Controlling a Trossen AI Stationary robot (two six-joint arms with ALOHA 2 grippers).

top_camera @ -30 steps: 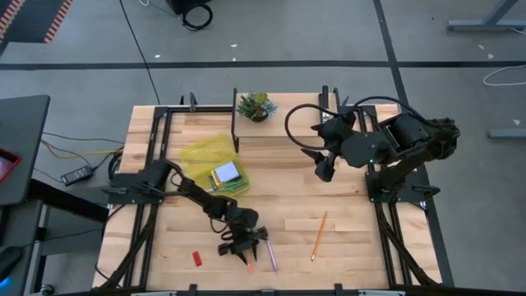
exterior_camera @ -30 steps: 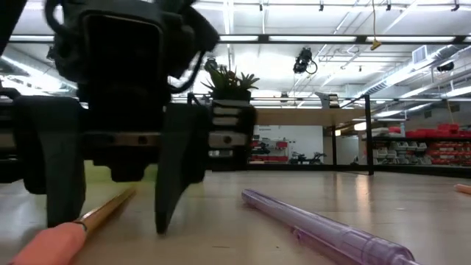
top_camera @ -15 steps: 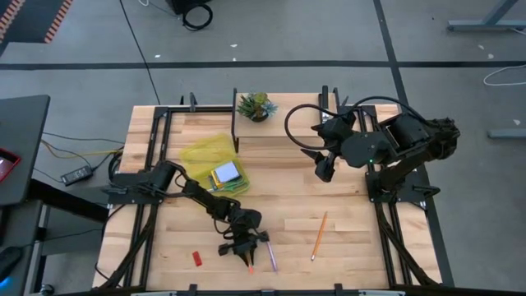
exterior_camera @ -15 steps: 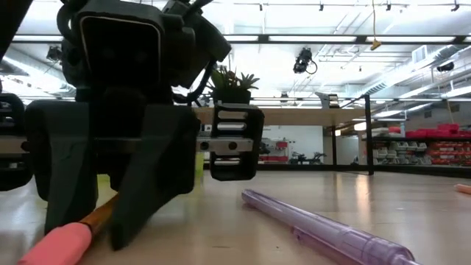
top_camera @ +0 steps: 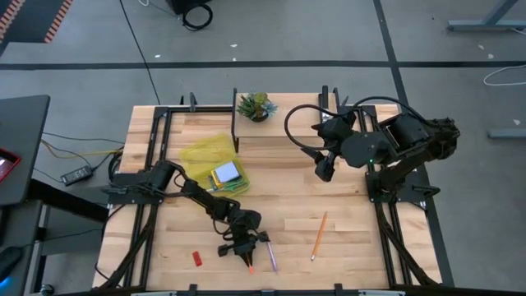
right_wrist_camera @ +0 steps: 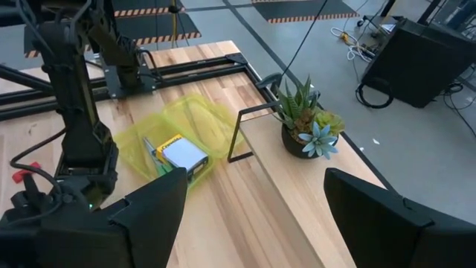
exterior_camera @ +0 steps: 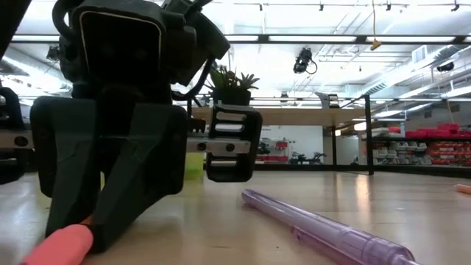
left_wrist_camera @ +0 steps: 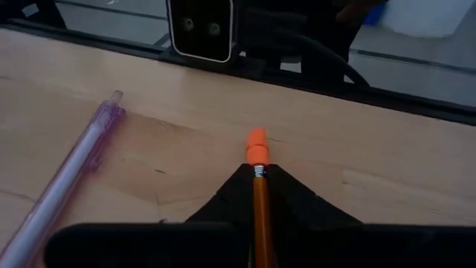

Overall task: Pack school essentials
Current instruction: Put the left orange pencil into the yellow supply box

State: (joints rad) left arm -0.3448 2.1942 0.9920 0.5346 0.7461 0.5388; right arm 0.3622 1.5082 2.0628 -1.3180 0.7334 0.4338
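Note:
An orange pencil (left_wrist_camera: 259, 201) with an orange eraser end lies near the table's front edge, and my left gripper (top_camera: 246, 250) is shut on it. A purple pen (top_camera: 271, 256) lies on the table just to its right, also seen as the purple pen (exterior_camera: 324, 232). A second orange pencil (top_camera: 319, 236) lies farther right, and a small red eraser (top_camera: 197, 258) to the left. A yellow-green pouch (top_camera: 205, 153) at centre-left holds the crayon box and pale notepad (top_camera: 226, 173). My right gripper (top_camera: 325, 170) hovers open at the far right. My left gripper pinches the pencil's shaft (left_wrist_camera: 259, 186) between its two fingers, just behind the eraser end (left_wrist_camera: 256, 145). The fingers (exterior_camera: 129, 199) come from above, slanting down, and the pencil runs out between their tips. The eraser end (exterior_camera: 60, 246) rests on the table.
A small potted plant (top_camera: 256, 107) stands at the far edge beside a black wire frame (right_wrist_camera: 242, 134). Black rails run along the table's left and right sides. Bare wood lies between the pouch and the right-hand pencil.
My left gripper has shut on the orange pencil's shaft near its eraser end. The pencil stays on the table where it was. The right arm has kept still.

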